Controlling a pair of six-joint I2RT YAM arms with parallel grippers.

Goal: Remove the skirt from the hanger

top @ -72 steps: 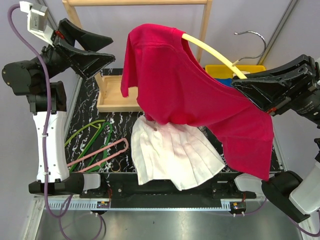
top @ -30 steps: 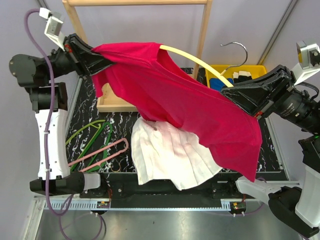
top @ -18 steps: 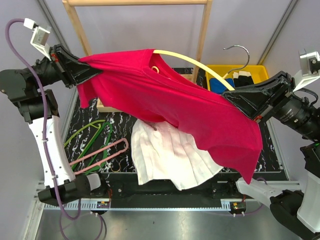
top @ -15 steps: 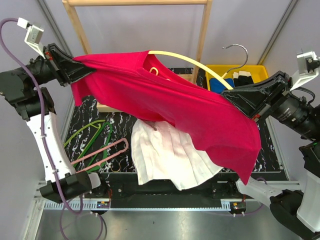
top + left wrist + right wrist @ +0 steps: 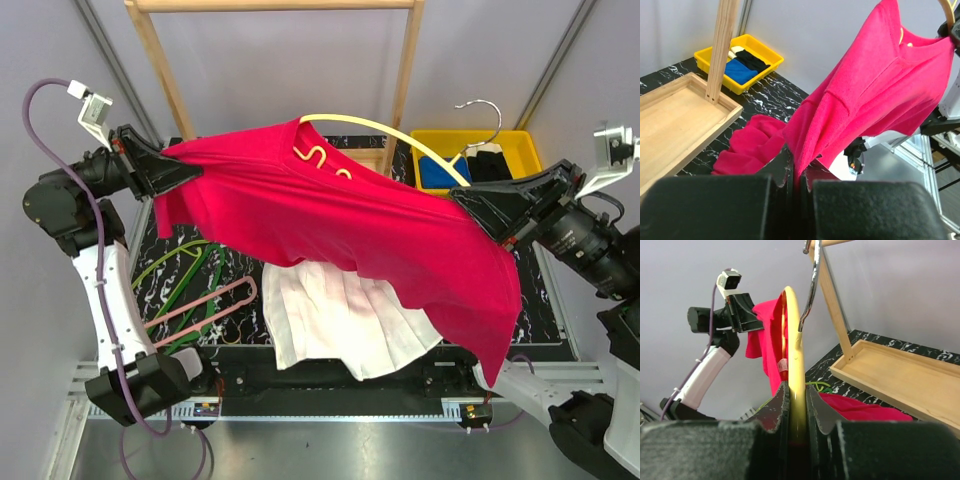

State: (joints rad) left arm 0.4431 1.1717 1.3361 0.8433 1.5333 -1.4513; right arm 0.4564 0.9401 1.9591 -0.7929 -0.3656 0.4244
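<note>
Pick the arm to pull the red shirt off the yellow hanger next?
Left. The left gripper is shut on the red shirt; the right gripper only clamps the yellow hanger.

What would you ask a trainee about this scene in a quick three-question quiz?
1. True or false: the white skirt hangs on the yellow hanger.
2. What is the left gripper clamped on? A the red shirt; B a cup; C nothing.
3. Fill in: the yellow hanger is pinched by the ____ gripper.

Key: 1 false; 2 A; 3 right, the right gripper.
</note>
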